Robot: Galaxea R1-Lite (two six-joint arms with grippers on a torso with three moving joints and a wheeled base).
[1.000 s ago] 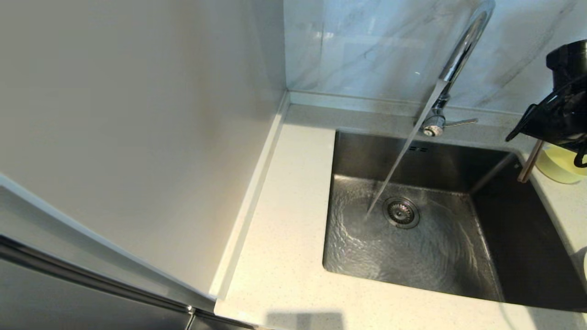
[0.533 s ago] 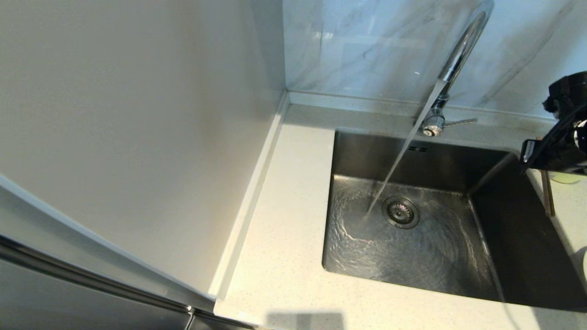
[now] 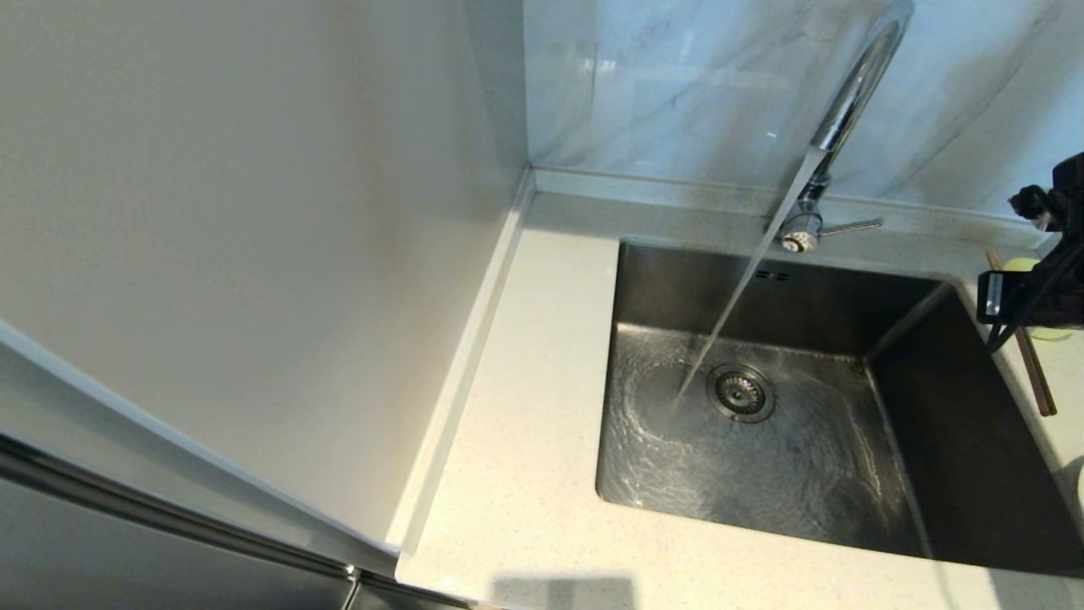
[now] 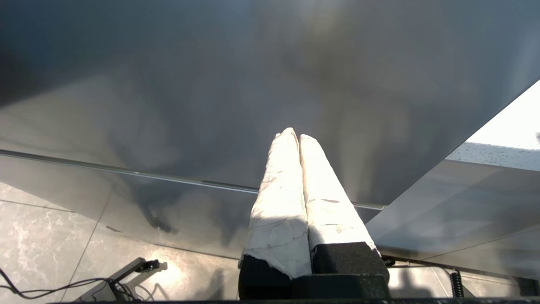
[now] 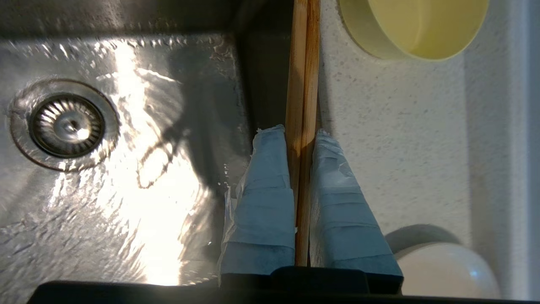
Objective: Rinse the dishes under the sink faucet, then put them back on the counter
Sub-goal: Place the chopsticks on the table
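Observation:
My right gripper (image 3: pixel 1012 309) is at the far right of the head view, over the counter strip beside the sink's right rim. It is shut on two brown wooden chopsticks (image 3: pixel 1037 373), which lie along that rim; in the right wrist view the chopsticks run between the taped fingers (image 5: pixel 270 198). The pale-yellow bowl (image 5: pixel 413 25) stands on the counter just beyond the gripper (image 5: pixel 295 131). The cream-white plate (image 5: pixel 447 270) sits nearer me. Water (image 3: pixel 737 296) runs from the chrome faucet (image 3: pixel 855 85) into the steel sink (image 3: pixel 677 280). My left gripper (image 4: pixel 295 133) is parked, shut and empty.
The speckled counter (image 3: pixel 525 407) runs left of the sink up to a plain side wall (image 3: pixel 254 212). The strainer drain (image 3: pixel 742 391) sits mid-basin under rippling water. The lever handle (image 3: pixel 851 226) points right. The left wrist view shows a dark cabinet front above a tiled floor.
My right gripper has come down and toward me. The chopsticks went from hanging over the sink's far right corner to lying along the right rim. Water keeps running.

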